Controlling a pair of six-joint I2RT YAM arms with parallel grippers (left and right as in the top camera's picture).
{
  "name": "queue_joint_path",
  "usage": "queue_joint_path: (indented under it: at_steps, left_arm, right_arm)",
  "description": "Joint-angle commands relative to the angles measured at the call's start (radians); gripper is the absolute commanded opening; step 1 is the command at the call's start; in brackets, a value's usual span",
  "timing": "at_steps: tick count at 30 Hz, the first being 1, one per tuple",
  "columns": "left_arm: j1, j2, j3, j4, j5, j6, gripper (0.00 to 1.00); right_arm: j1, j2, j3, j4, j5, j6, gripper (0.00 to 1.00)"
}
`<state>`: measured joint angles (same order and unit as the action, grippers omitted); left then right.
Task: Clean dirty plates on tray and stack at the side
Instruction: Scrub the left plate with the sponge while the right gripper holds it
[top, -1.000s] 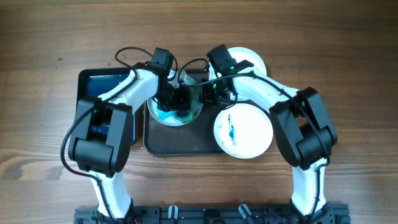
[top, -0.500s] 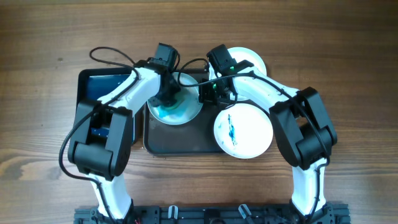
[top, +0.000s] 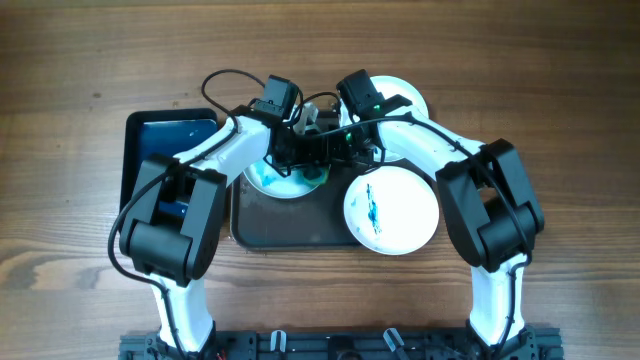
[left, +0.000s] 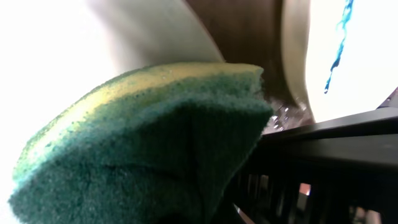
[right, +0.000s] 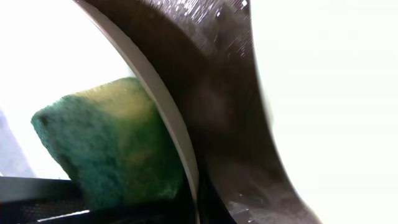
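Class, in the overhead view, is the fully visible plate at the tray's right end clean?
No, the plate bears a blue smear on its face.

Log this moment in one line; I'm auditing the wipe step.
phase: wipe | left gripper: shut on sponge | right gripper: shut on plate rim | plate: on tray, teal smear

Each arm is built of rounded white shells joined by bulky black joint housings. Left of the tray, the left arm has a looping black cable. Right of it, the right arm has a shorter one. Below the tray runs a black base rail.
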<state>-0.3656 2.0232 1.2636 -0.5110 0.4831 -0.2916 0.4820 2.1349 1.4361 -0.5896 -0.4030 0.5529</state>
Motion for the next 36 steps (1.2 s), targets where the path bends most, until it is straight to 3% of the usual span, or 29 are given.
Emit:
queue_joint_path:
  at_steps: [1,7,11,13,16,18,20,24,27,31,36]
  left_arm:
    - [0.005,0.018,-0.003,0.035,-0.127,-0.041,0.04]
    - [0.065,0.014,-0.002,-0.074,-0.625,-0.351,0.04]
    - [0.082,0.013,-0.002,-0.176,-0.762,-0.371,0.04]
    - [0.077,0.013,-0.002,-0.256,-0.699,-0.366,0.04]
    - [0.063,0.014,-0.003,-0.306,-0.386,-0.168,0.04]
    - [0.049,0.014,-0.003,-0.311,-0.097,0.003,0.04]
    - [0.040,0.014,-0.003,-0.307,0.071,0.106,0.04]
    - [0.034,0.014,-0.003,-0.245,0.119,0.126,0.04]
    - [0.035,0.014,-0.003,-0.153,-0.061,-0.043,0.04]
    - [0.037,0.013,0.001,-0.110,-0.524,-0.251,0.04]
    - [0.034,-0.022,0.105,-0.266,-0.792,-0.301,0.04]
  right_arm:
    - [0.021,0.019,0.008,0.001,-0.039,-0.001,0.04]
    - [0.021,0.019,0.008,-0.001,-0.039,-0.003,0.04]
    - [0.021,0.019,0.008,0.000,-0.039,-0.003,0.04]
    - [0.021,0.019,0.008,0.001,-0.039,-0.002,0.04]
    - [0.021,0.019,0.008,0.002,-0.040,-0.002,0.04]
    - [0.021,0.019,0.008,0.002,-0.040,-0.001,0.04]
    - [0.021,0.019,0.008,0.002,-0.040,-0.001,0.04]
    - [0.021,0.019,0.008,0.002,-0.040,0.000,0.04]
    - [0.021,0.019,0.008,0.002,-0.040,0.000,0.04]
    - [0.021,0.019,0.008,0.002,-0.040,0.000,0.04]
    - [0.021,0.019,0.008,0.003,-0.039,-0.001,0.04]
